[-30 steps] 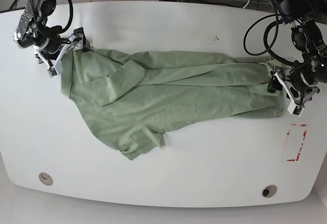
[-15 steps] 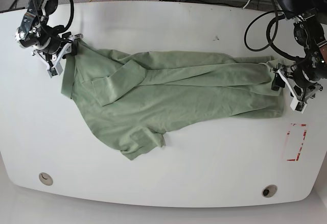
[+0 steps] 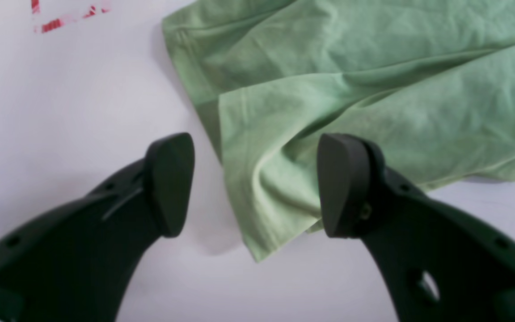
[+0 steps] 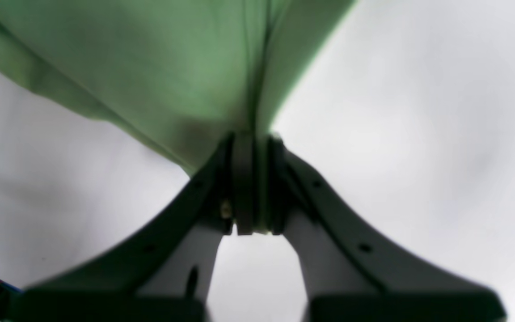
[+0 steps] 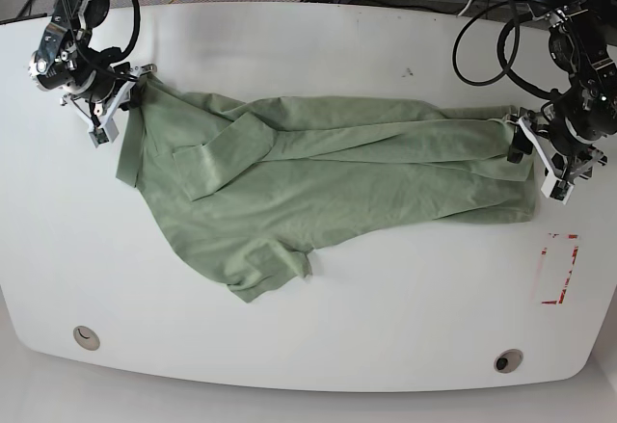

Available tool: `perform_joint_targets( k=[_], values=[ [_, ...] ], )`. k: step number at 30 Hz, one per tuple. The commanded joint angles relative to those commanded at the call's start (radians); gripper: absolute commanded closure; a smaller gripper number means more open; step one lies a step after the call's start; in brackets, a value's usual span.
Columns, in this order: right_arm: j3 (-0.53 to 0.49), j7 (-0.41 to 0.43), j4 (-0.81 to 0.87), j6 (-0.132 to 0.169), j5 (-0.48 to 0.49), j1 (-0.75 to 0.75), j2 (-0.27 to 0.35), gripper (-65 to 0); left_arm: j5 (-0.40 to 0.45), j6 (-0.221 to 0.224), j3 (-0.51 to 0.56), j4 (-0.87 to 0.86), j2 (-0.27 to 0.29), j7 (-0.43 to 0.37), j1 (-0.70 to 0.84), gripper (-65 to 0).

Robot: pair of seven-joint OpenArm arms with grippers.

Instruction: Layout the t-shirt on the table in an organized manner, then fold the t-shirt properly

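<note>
Shifted farther back since earlier: both grippers. Right gripper (image 4: 253,179) clamped on t-shirt (image 5: 318,177) corner; left gripper (image 3: 255,183) spread apart above hem, table (image 5: 386,336).

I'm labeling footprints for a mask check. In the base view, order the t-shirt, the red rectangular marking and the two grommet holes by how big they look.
1. t-shirt, by far the largest
2. red rectangular marking
3. two grommet holes, which look alike, so no order between them
</note>
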Motion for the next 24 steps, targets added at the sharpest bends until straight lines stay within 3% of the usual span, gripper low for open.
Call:
perform_joint_targets(
  k=[3,7,9,24],
  values=[
    [0.000,0.000,0.000,0.000,0.000,-0.002,0.000,-12.0,-0.002,0.000,0.000,0.006,0.000,0.000,0.005,-40.7],
    [0.000,0.000,0.000,0.000,0.000,-0.003,-0.002,-27.9,-0.002,0.000,-0.005,0.029,0.000,0.003,0.006,-40.7],
    [0.000,0.000,0.000,0.000,0.000,-0.005,-0.015,-32.7,0.000,0.000,-0.006,0.035,0.000,0.003,0.009,-40.7],
    [-0.002,0.005,-0.101,0.000,-0.002,0.002,-0.028,-33.5,0.002,0.000,-0.086,0.028,-0.009,0.003,0.025,-40.8]
  ],
)
